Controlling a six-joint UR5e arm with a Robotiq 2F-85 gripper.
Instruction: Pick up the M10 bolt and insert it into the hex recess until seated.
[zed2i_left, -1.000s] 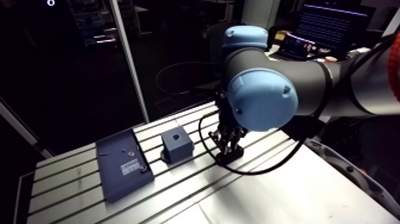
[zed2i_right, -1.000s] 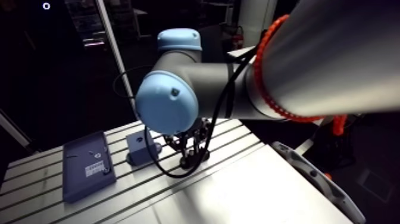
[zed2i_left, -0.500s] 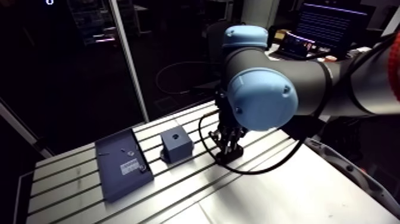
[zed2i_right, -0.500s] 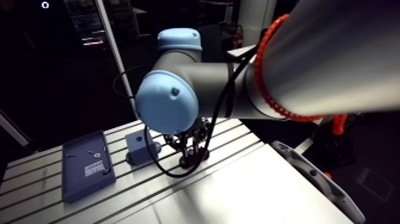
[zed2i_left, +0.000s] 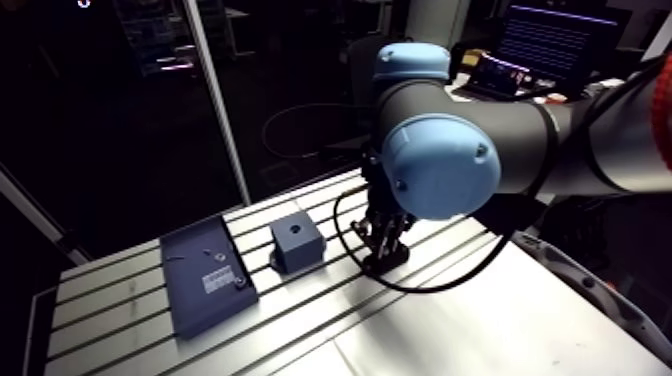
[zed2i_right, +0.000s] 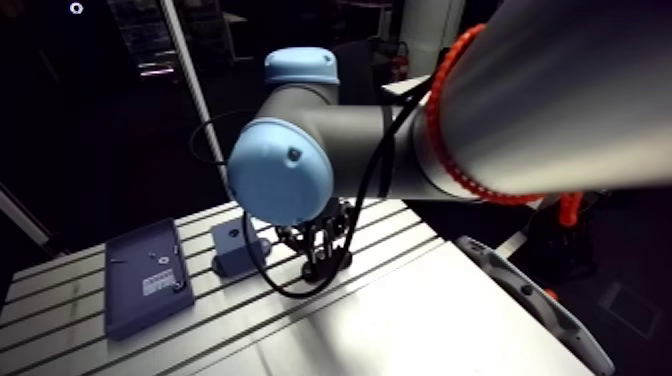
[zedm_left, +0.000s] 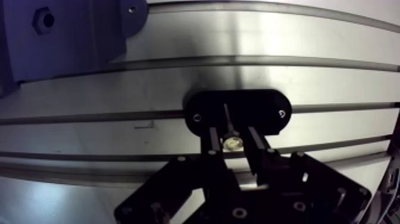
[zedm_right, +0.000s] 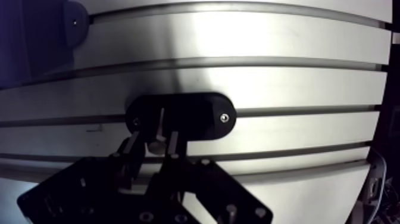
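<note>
Dark tray (zed2i_left: 190, 300) with small parts on slotted aluminium table (zed2i_left: 120, 320)

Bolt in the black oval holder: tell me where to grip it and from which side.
Grip the bolt at its top end, coming straight down from above: it seems to stand upright in the holder, with only that end free. The claw straddles it, fingers open on either side.

No text is legible. The flat dark-blue rectangular tray (zed2i_left: 193, 305), lower left in the arm view, bears a pale label (zed2i_left: 217, 282) too small to read.
</note>
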